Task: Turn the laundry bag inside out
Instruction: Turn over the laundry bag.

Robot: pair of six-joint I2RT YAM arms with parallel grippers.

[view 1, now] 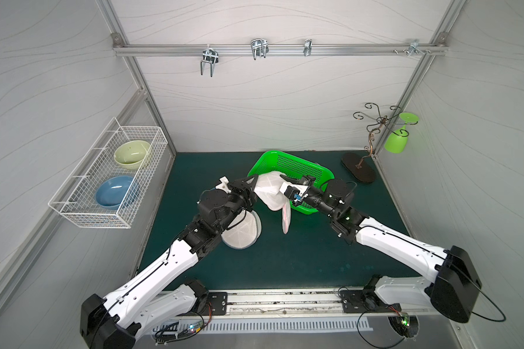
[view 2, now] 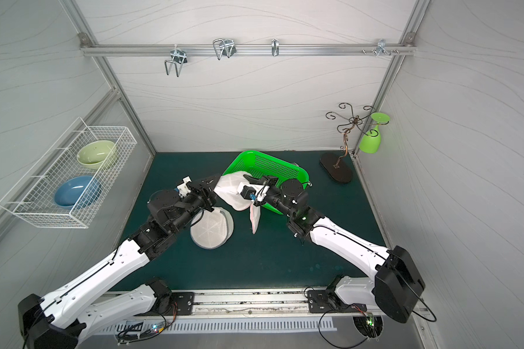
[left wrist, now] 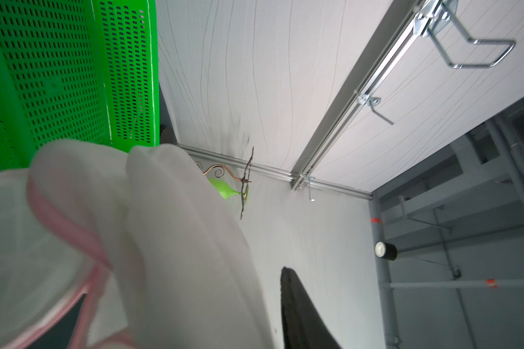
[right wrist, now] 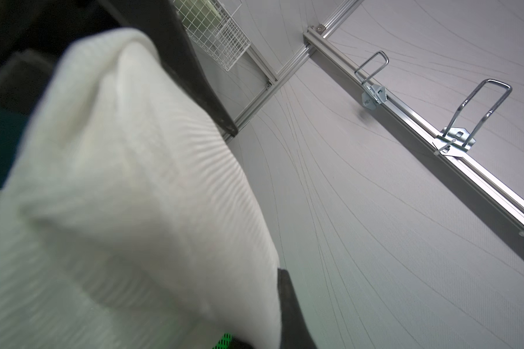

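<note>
A white mesh laundry bag [view 1: 270, 189] hangs bunched between my two grippers over the near-left rim of the green basket [view 1: 300, 169]. A pink-trimmed flap [view 1: 286, 219] dangles below it. My right gripper [view 1: 285, 180] is shut on the bag's right side, and in the right wrist view the cloth [right wrist: 118, 181] presses against the one finger [right wrist: 291, 308] that shows. My left gripper [view 1: 255, 185] is at the bag's left side. In the left wrist view a sliver of wall separates its visible finger [left wrist: 300, 314] from the cloth [left wrist: 179, 241], which hides the other finger.
A round white mesh disc [view 1: 242, 231] lies on the green mat under my left arm. A wire wall basket [view 1: 82, 208] at the left holds two bowls. A metal stand [view 1: 371, 142] with a green glass [view 1: 394, 142] is at the back right. Hooks hang on the rear rail [view 1: 279, 50].
</note>
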